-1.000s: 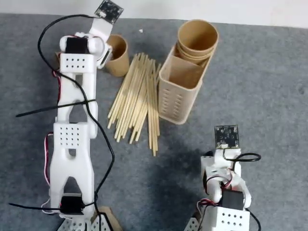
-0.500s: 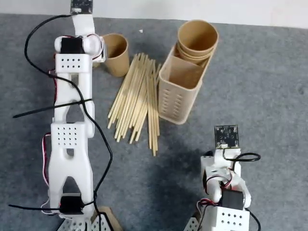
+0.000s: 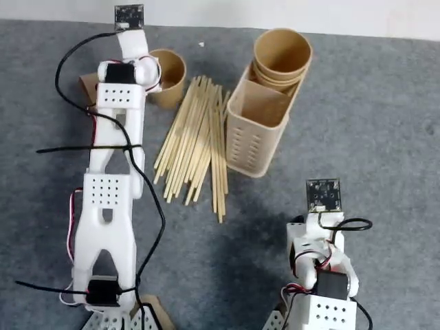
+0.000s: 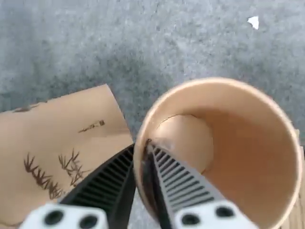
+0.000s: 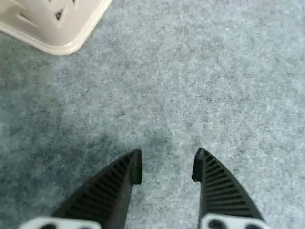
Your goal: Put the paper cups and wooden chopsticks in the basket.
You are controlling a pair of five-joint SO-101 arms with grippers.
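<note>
Paper cup (image 4: 228,152) sits just beside the chopsticks (image 3: 196,141), rim pinched in the left jaws. Best lift it straight and level, clearing the basket (image 3: 254,130) wall. Right jaws hang open over the surface (image 5: 214,71).

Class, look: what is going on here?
The left arm's tool is shut on the rim of a loose paper cup, one finger inside it. A stack of cups already sits in the basket, while the wooden chopsticks lie on the mat beside it. The right arm's tool hangs open over the mat.
</note>
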